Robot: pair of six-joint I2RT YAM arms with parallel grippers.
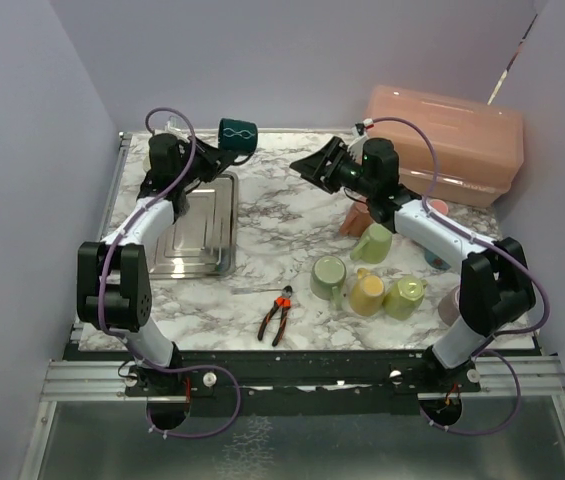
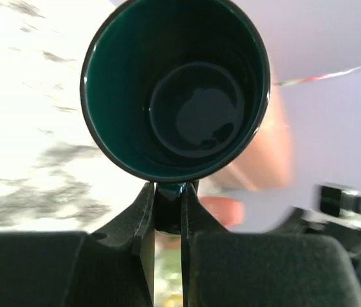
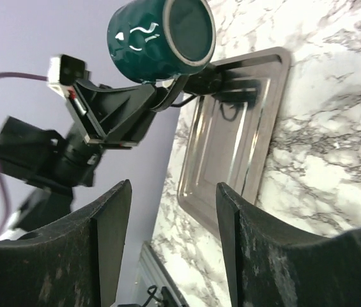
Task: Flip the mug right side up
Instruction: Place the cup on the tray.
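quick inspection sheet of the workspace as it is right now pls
surface: marble table, metal tray on its left side
job's things: dark green mug held in the air, on its side, not yet upright
clutter: pliers, green mugs, yellow mug, pink mug on the right side
grippers: left gripper shut on the dark green mug; right gripper open, holding nothing, facing the mug
cables: purple cable along each arm, no snag seen
surroundings: pink bin at back right, lilac walls
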